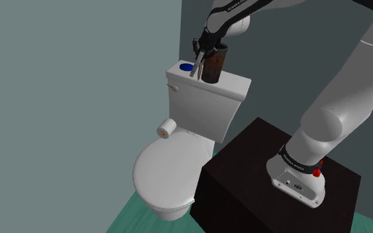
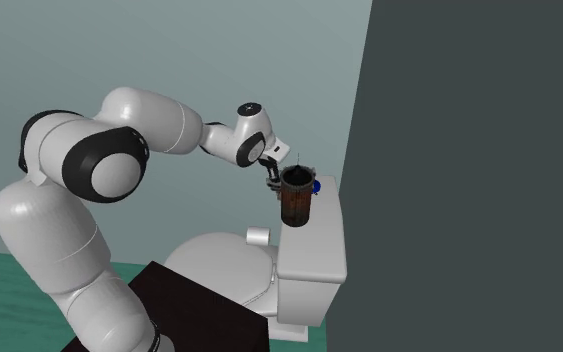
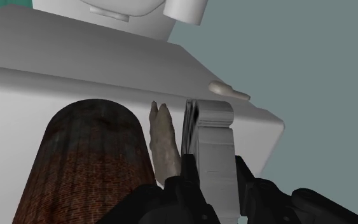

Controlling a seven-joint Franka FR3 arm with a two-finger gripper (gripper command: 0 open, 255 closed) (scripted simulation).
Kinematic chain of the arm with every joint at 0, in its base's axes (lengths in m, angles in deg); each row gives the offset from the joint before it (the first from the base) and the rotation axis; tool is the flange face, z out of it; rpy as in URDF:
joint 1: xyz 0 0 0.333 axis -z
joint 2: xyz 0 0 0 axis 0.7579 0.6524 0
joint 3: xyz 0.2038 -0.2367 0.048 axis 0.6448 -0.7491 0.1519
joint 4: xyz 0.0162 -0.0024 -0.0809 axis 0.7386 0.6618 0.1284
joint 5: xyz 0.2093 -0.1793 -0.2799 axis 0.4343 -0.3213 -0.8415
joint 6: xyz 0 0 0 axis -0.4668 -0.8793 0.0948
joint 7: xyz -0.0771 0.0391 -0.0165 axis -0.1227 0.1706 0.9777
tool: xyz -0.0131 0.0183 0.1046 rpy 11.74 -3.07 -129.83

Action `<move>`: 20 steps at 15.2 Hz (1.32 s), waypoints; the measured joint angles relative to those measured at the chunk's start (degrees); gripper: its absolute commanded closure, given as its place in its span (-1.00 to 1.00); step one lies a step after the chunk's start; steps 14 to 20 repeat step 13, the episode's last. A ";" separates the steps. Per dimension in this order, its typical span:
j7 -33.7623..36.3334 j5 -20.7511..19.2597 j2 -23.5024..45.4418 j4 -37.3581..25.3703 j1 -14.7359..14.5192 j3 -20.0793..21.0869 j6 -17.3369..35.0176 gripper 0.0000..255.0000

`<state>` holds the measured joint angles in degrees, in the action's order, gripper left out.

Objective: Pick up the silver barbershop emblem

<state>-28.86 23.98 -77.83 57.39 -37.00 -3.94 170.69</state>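
The silver barbershop emblem (image 1: 196, 66) is a slim grey piece hanging over the white toilet tank lid (image 1: 234, 86), beside a dark brown cup (image 1: 213, 63). My gripper (image 1: 202, 51) is shut on its upper end. In the wrist view the grey emblem (image 3: 210, 137) is clasped between my black fingers (image 3: 185, 181), a tan part (image 3: 165, 143) juts out alongside it, and the brown cup (image 3: 88, 165) stands close by. From the second exterior view, my gripper (image 2: 274, 180) is just beside the cup (image 2: 296, 197). Whether the emblem's lower tip touches the lid I cannot tell.
A blue object (image 1: 187, 67) lies on the lid past the emblem. Below are the tank's flush lever (image 1: 172, 87), a paper roll (image 1: 167, 128) and the closed toilet seat (image 1: 168, 172). The dark stand (image 1: 258, 172) is at lower right; a dark wall (image 2: 469, 150) backs the tank.
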 measured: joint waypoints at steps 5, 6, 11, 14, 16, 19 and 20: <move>-0.31 0.26 -1.77 -2.21 0.11 -0.06 -3.98 1.00; -0.07 0.17 -2.07 -2.67 0.02 0.02 -4.74 1.00; -0.08 0.27 -3.43 -4.70 0.01 0.04 -8.10 1.00; -0.15 0.32 -3.97 -5.47 0.04 0.01 -9.41 1.00; -0.15 0.32 -3.97 -5.47 0.04 0.01 -9.41 1.00; -0.15 0.32 -3.97 -5.47 0.04 0.01 -9.41 1.00; -0.15 0.32 -3.97 -5.47 0.04 0.01 -9.41 1.00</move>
